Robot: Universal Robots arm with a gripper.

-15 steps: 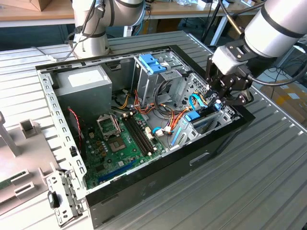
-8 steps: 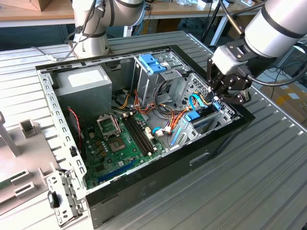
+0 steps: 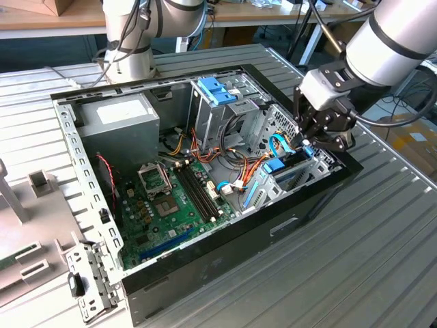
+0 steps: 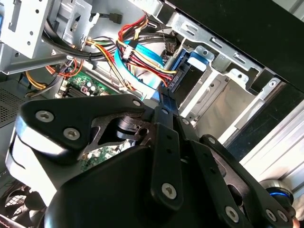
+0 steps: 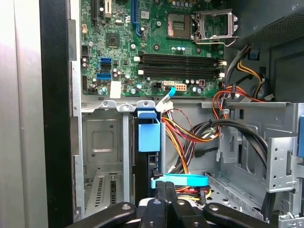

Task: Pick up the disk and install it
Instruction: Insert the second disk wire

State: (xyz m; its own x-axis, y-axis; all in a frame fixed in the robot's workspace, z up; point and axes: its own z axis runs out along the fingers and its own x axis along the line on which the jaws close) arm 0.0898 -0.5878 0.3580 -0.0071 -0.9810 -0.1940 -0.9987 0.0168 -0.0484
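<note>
The gripper, right of centre in the exterior view, is empty, with closed fingers. The disk stands edge-down in the drive bay of the computer case.

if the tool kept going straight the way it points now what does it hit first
Most likely the disk with its blue side piece, standing on edge in the metal bay directly ahead of the tool. A light-blue cable crosses close by, and depth is unclear, so it might brush that first.

Disk's sitting in its bay

The disk stands on edge in the case's drive slot (blue side piece showing, dark body below).
</note>
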